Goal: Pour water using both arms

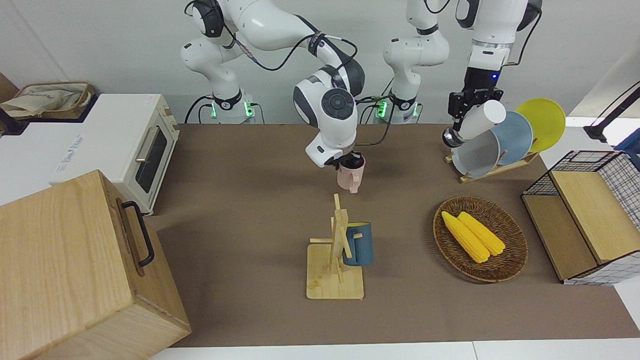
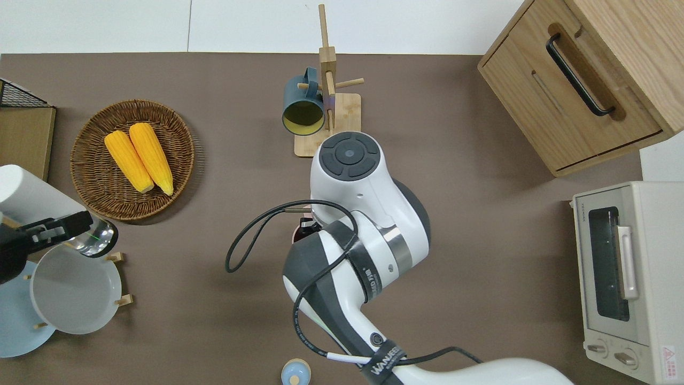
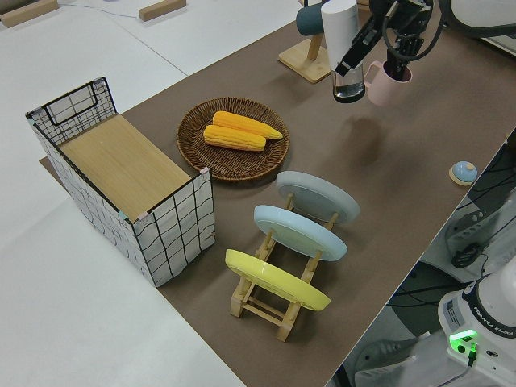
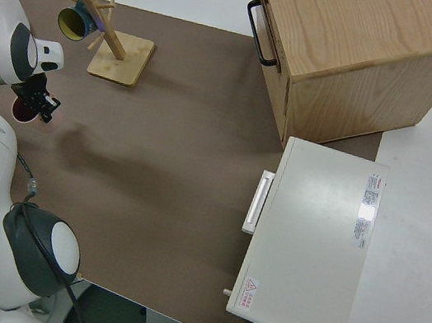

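Observation:
My right gripper (image 1: 350, 161) is shut on the rim of a pink mug (image 1: 349, 179) and holds it upright in the air over the middle of the table. In the overhead view the arm hides most of the mug (image 2: 297, 231). The mug also shows in the left side view (image 3: 385, 81). My left gripper (image 1: 467, 107) is shut on a white bottle (image 1: 479, 121) with a silver end and holds it tilted, silver end lower, over the plate rack. The bottle shows in the overhead view (image 2: 32, 195) and in the left side view (image 3: 340, 40).
A wooden mug rack (image 1: 336, 265) holds a blue mug (image 1: 359, 244). A wicker basket (image 1: 510, 270) holds two corn cobs (image 1: 472, 235). A plate rack (image 1: 500, 142), a wire basket (image 1: 620, 172), a wooden cabinet (image 1: 75, 270), a toaster oven (image 1: 125, 145) and a small blue bell (image 2: 295, 371) stand around.

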Motion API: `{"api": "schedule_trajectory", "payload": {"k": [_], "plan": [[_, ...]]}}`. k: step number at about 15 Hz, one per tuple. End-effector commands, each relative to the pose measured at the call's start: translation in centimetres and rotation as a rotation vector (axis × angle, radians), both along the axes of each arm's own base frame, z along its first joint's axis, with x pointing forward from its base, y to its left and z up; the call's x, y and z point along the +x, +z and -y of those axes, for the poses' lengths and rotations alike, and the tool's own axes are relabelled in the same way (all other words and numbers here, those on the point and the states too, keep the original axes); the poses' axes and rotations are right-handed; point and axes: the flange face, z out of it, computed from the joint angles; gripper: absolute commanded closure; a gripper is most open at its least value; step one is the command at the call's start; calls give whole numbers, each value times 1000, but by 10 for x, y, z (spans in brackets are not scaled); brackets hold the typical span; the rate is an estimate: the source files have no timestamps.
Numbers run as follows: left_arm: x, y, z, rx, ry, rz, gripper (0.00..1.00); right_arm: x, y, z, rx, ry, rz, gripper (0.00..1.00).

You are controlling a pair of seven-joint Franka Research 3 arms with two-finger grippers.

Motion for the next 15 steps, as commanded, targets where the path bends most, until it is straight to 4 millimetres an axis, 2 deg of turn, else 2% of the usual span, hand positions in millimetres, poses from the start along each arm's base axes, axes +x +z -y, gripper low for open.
{"api": "schedule_trajectory", "payload": {"k": [1,3,6,9,10,13,14,15], "plan": [[-19,2,10,33,-10,-5,1000,5,-8,-18,59,-119,-35,1000],[-25,-2,14,31,-18,-10,1000,-1,-23,-37,82,-183,-51,1000],[-29,-6,20,35,-43,-11,1000,3,-38,-49,111,-242,-44,1000],[-30,-8,30,28,-71,-10,1000,8,-42,-55,146,-279,-48,1000],[-31,-15,36,28,-85,-19,1000,9,-44,-56,154,-286,-50,1000],[-32,-18,41,28,-95,-18,1000,10,-44,-55,158,-291,-48,1000],[-32,-19,40,27,-95,-19,1000,12,-43,-55,168,-298,-37,984],[-32,-18,40,26,-94,-18,1000,15,-42,-54,178,-307,-24,866]]}}
